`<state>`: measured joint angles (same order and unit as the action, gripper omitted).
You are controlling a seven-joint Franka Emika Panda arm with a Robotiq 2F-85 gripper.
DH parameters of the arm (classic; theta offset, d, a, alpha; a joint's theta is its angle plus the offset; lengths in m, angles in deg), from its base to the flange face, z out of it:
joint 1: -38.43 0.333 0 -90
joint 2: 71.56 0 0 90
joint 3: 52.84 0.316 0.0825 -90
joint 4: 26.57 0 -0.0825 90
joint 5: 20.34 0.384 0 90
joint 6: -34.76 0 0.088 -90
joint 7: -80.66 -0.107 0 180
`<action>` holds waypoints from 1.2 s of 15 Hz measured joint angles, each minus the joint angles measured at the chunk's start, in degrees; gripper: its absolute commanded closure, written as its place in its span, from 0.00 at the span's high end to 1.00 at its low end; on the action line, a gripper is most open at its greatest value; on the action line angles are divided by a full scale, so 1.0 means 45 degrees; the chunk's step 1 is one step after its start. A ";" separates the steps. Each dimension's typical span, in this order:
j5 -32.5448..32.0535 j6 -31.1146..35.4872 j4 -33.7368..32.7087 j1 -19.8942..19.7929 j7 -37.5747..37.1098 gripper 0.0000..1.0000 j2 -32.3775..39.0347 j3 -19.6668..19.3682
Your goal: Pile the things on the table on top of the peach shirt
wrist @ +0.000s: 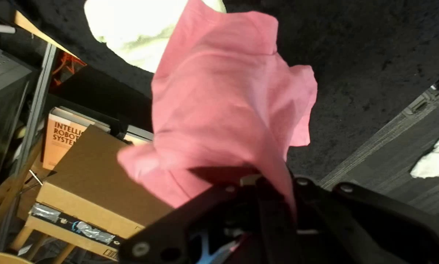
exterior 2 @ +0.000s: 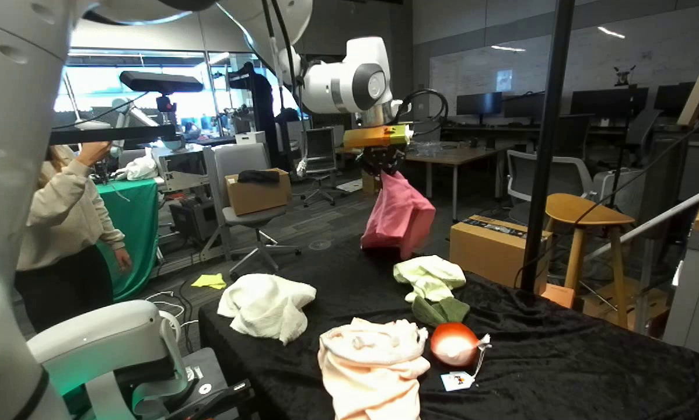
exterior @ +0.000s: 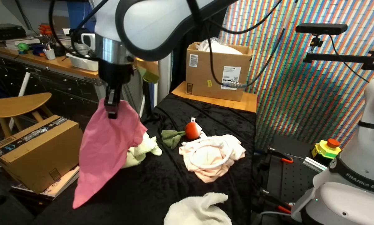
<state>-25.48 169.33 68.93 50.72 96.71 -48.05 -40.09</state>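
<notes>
At the left of the frame in an exterior view, the hand (exterior: 112, 113) is closed, pinching the pink cloth (exterior: 107, 147) by its upper part; the rest hangs limp, one long corner drooping toward the lower left. Whether that corner touches the black-covered tabletop (exterior: 165, 190) I cannot tell. The peach shirt (exterior: 209, 173) lies bunched right of centre there, with none of the other cloths on it.

The pink cloth looks thin and light, so weight should be no trouble; swing and drag are the likelier nuisances. A pinch through several folds ought to hold, and a high carry would stop the trailing corner sweeping the other things. It probably wants lowering until it crumples onto the shirt, then letting go.

The white cloth (exterior: 196, 211), at the bottom edge, seems thicker and fluffier; its raised fold offers an easy grip. The pale green cloth (exterior: 145, 150), partly behind the pink one, looks soft too and is best taken at a peak. The red toy (exterior: 192, 130), just beside the shirt, appears stuffed and round: it may roll, so squeeze it gently across its body rather than tugging its green leaves (exterior: 171, 138).
</notes>
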 measured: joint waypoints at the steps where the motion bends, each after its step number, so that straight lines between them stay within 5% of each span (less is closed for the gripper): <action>1: 0.0271 0.0033 0.0560 -0.0238 0.0247 0.01 -0.0623 0.0038; 8: 0.2654 0.0125 0.4357 -0.1736 0.2431 0.01 -0.5015 -0.0379; 18: 0.3647 -0.0855 0.7549 -0.2094 0.4262 0.01 -0.9509 -0.4017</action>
<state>-9.07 165.48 102.90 41.30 115.89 -90.84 -58.16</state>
